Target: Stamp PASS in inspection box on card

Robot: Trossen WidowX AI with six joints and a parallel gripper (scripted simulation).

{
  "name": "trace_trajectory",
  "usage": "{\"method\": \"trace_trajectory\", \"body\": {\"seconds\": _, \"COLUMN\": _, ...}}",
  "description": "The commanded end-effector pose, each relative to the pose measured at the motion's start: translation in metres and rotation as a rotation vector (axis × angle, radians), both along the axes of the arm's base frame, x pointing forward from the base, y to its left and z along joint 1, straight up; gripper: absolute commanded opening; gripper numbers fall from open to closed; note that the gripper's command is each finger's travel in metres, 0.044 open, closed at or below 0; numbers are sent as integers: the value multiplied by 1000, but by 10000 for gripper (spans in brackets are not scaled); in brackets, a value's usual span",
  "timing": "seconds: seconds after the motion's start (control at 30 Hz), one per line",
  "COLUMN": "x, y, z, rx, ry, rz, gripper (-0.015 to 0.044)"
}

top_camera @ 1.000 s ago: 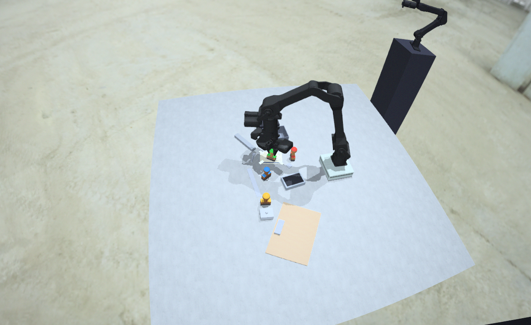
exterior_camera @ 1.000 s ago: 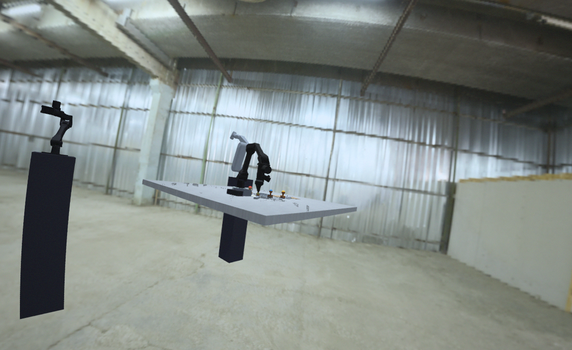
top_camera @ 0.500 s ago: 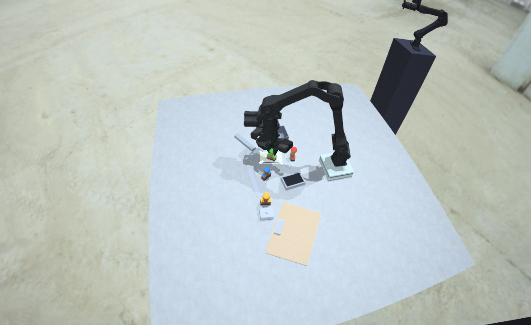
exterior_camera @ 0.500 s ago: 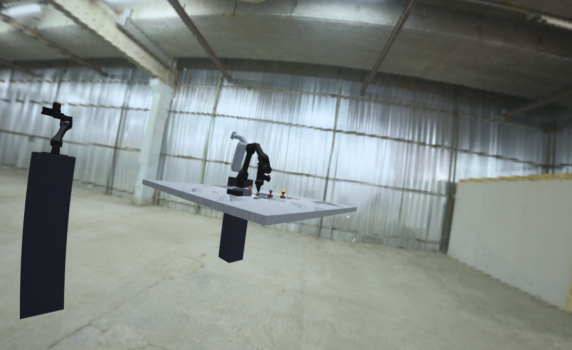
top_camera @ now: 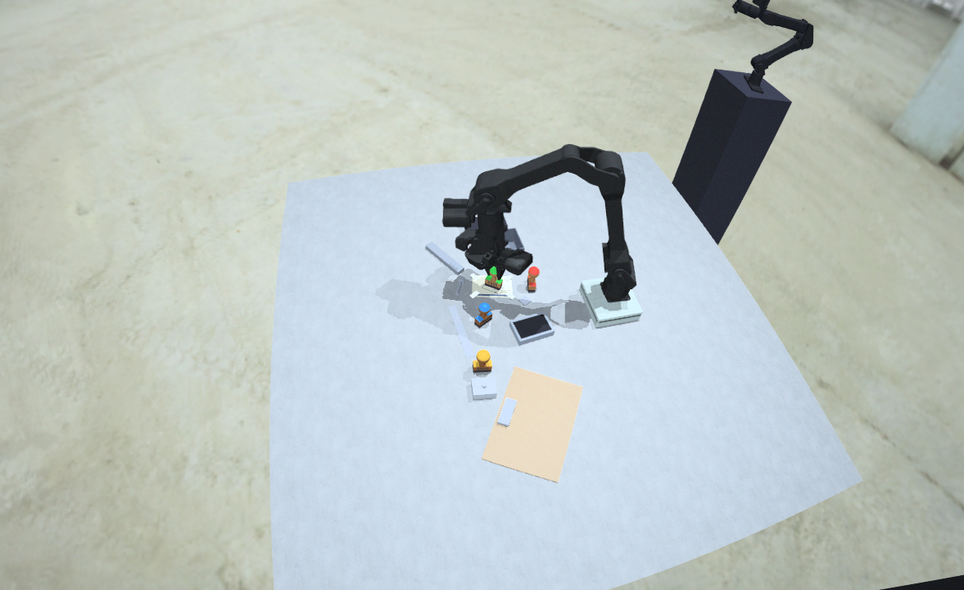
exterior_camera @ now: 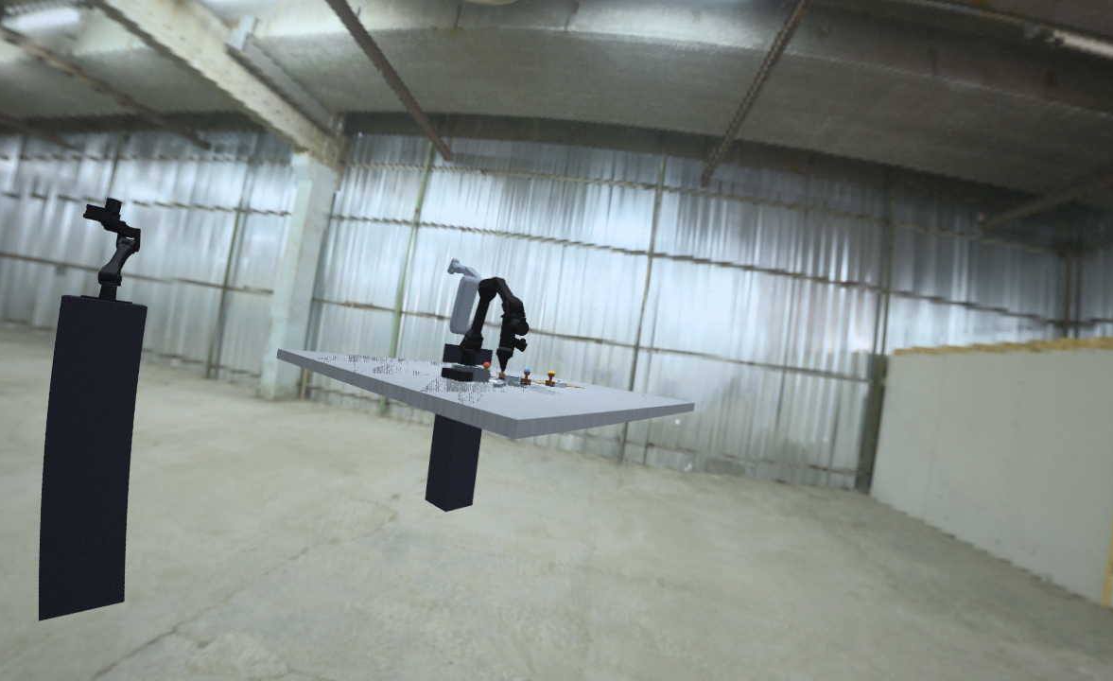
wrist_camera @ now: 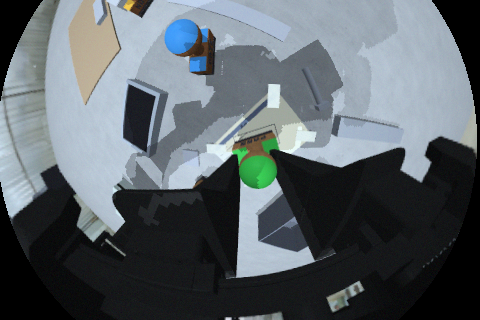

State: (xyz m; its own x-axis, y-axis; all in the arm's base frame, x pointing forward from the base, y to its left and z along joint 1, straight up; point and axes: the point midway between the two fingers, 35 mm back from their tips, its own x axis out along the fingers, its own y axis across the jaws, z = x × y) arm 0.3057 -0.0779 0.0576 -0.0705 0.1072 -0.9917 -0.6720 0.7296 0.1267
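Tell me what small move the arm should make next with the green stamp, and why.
Probably lift straight up a little. The claw is shut on the green-knobbed stamp, whose base sits over the pale card, well away from the dark ink pad. Whether a print is made is hidden, so a vertical lift avoids smearing.
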Motion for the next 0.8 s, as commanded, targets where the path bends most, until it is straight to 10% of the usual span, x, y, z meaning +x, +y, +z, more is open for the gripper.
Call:
{"method": "trace_trajectory", "body": {"seconds": 0.0, "x": 1, "y": -1, "z": 7, "rx": -5, "ry": -4, "rz": 1, "gripper": 0}}
{"method": "trace_trajectory", "body": {"seconds": 0.77, "x": 0, "y": -1, "z": 44, "rx": -5, "ry": -4, "rz": 1, "gripper": 0}}
